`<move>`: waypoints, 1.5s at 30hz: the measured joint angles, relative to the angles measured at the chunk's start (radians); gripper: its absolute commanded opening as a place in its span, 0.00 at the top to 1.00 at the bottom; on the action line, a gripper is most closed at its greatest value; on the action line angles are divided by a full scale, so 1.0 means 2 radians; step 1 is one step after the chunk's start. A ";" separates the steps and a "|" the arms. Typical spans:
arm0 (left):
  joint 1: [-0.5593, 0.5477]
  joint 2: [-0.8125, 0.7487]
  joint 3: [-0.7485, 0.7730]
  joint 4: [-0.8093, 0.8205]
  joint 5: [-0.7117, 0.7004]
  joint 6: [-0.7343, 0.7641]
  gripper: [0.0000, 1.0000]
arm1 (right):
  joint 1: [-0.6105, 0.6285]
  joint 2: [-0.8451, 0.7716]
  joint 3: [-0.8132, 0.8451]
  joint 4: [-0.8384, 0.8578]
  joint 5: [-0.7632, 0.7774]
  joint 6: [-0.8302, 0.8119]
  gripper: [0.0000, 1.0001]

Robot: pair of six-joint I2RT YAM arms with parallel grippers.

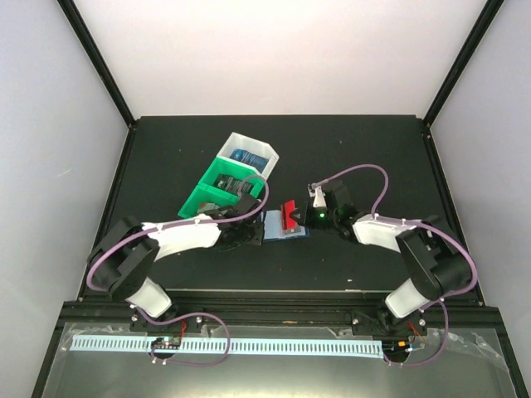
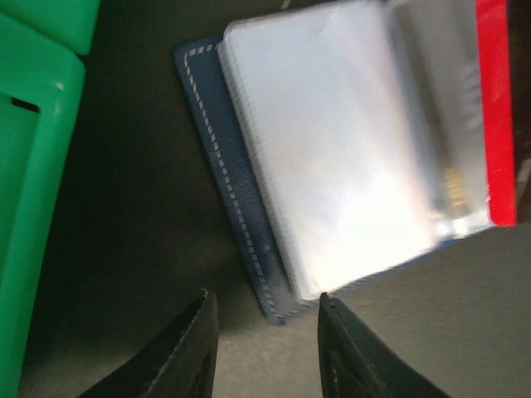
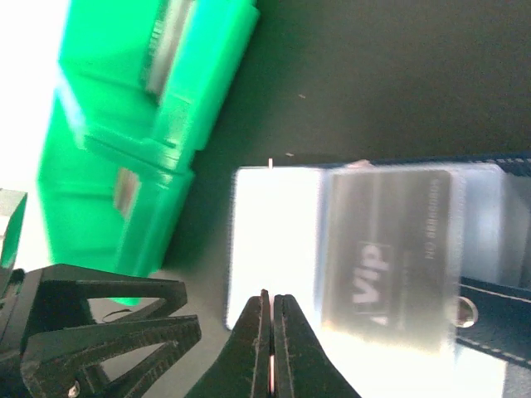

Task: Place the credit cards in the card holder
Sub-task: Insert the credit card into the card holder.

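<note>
The dark blue card holder [image 1: 278, 227] lies open on the black table, its clear sleeves up [image 2: 332, 157]. A silver "VIP" card [image 3: 390, 249] sits in one sleeve, next to the snap tab [image 3: 489, 311]. My right gripper [image 1: 307, 217] is shut [image 3: 270, 297] on a red card [image 1: 290, 217], held on edge over the holder. The card shows as a thin red line between the jaws and as a red strip [image 2: 495, 108] in the left wrist view. My left gripper [image 1: 249, 229] is open and empty [image 2: 265, 303], low at the holder's near left corner.
The green-and-white bin [image 1: 222, 184] stands behind left of the holder, with blue cards [image 1: 246, 155] in its white end compartment. Its green wall [image 2: 33, 166] is close on the left gripper's left and also shows in the right wrist view [image 3: 124, 141].
</note>
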 measured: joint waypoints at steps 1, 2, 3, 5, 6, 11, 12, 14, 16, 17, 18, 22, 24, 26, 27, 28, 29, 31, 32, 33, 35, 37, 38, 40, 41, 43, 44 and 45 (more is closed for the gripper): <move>0.000 -0.013 -0.005 0.005 0.003 -0.001 0.54 | 0.000 -0.012 0.000 -0.005 0.000 -0.003 0.99; 0.000 -0.027 -0.011 0.011 0.005 -0.002 0.49 | -0.002 -0.027 -0.001 -0.008 -0.002 -0.005 0.99; 0.000 -0.046 -0.018 0.020 0.010 -0.006 0.43 | -0.003 -0.038 -0.002 -0.009 -0.006 -0.006 0.99; 0.000 -0.078 -0.030 0.035 0.020 -0.014 0.34 | -0.008 -0.056 -0.005 -0.006 -0.019 -0.007 0.99; 0.000 -0.095 -0.036 0.045 0.026 -0.018 0.31 | -0.012 -0.065 -0.009 -0.003 -0.031 -0.007 0.99; 0.004 -0.153 -0.071 0.111 0.085 -0.057 0.27 | -0.028 -0.084 -0.033 0.032 -0.107 0.010 0.99; 0.004 -0.159 -0.079 0.124 0.099 -0.071 0.26 | -0.028 -0.089 -0.037 0.042 -0.123 0.016 0.99; 0.005 -0.161 -0.091 0.157 0.129 -0.094 0.26 | -0.028 -0.099 -0.044 0.061 -0.154 0.031 0.99; 0.006 -0.159 -0.102 0.186 0.155 -0.119 0.27 | -0.028 -0.109 -0.047 0.080 -0.181 0.046 0.99; 0.006 -0.157 -0.106 0.200 0.167 -0.130 0.29 | -0.028 -0.113 -0.048 0.091 -0.194 0.054 0.99; 0.006 -0.152 -0.110 0.217 0.177 -0.145 0.33 | -0.028 -0.117 -0.050 0.102 -0.204 0.061 0.99; 0.007 -0.144 -0.132 0.292 0.212 -0.189 0.52 | -0.035 -0.123 -0.062 0.127 -0.222 0.083 0.99; 0.007 -0.144 -0.145 0.326 0.224 -0.209 0.54 | -0.035 -0.123 -0.066 0.133 -0.230 0.090 0.99; 0.007 -0.144 -0.154 0.354 0.233 -0.226 0.59 | -0.035 -0.123 -0.071 0.144 -0.236 0.100 0.99; 0.007 -0.144 -0.157 0.365 0.235 -0.232 0.64 | -0.035 -0.123 -0.074 0.150 -0.241 0.105 0.99; 0.007 -0.144 -0.160 0.378 0.238 -0.239 0.69 | -0.035 -0.123 -0.076 0.158 -0.245 0.111 0.99; 0.007 -0.144 -0.162 0.389 0.240 -0.244 0.74 | -0.035 -0.123 -0.077 0.164 -0.249 0.115 0.99; 0.007 -0.145 -0.166 0.407 0.241 -0.250 0.85 | -0.035 -0.121 -0.078 0.172 -0.253 0.121 0.99; 0.007 -0.146 -0.167 0.413 0.242 -0.253 0.90 | -0.035 -0.119 -0.078 0.176 -0.255 0.123 0.97; 0.007 -0.146 -0.168 0.418 0.242 -0.254 0.96 | -0.035 -0.117 -0.078 0.179 -0.256 0.125 0.92; 0.007 -0.148 -0.170 0.425 0.241 -0.254 0.98 | -0.037 -0.113 -0.079 0.180 -0.254 0.125 0.80; 0.007 -0.150 -0.170 0.429 0.242 -0.251 0.98 | -0.037 -0.110 -0.080 0.173 -0.253 0.119 0.70; 0.007 -0.151 -0.170 0.427 0.239 -0.248 0.98 | -0.036 -0.110 -0.080 0.164 -0.253 0.115 0.65; 0.008 -0.151 -0.170 0.410 0.224 -0.240 0.98 | -0.034 -0.111 -0.075 0.134 -0.247 0.088 0.59; 0.008 -0.152 -0.170 0.397 0.215 -0.234 0.99 | -0.033 -0.111 -0.072 0.115 -0.240 0.075 0.57; 0.009 -0.155 -0.170 0.366 0.196 -0.220 0.98 | -0.033 -0.112 -0.060 0.068 -0.215 0.042 0.56; 0.010 -0.155 -0.170 0.352 0.188 -0.213 0.98 | -0.034 -0.112 -0.053 0.046 -0.199 0.027 0.55; 0.010 -0.153 -0.170 0.333 0.179 -0.205 0.99 | -0.034 -0.111 -0.047 0.027 -0.184 0.014 0.55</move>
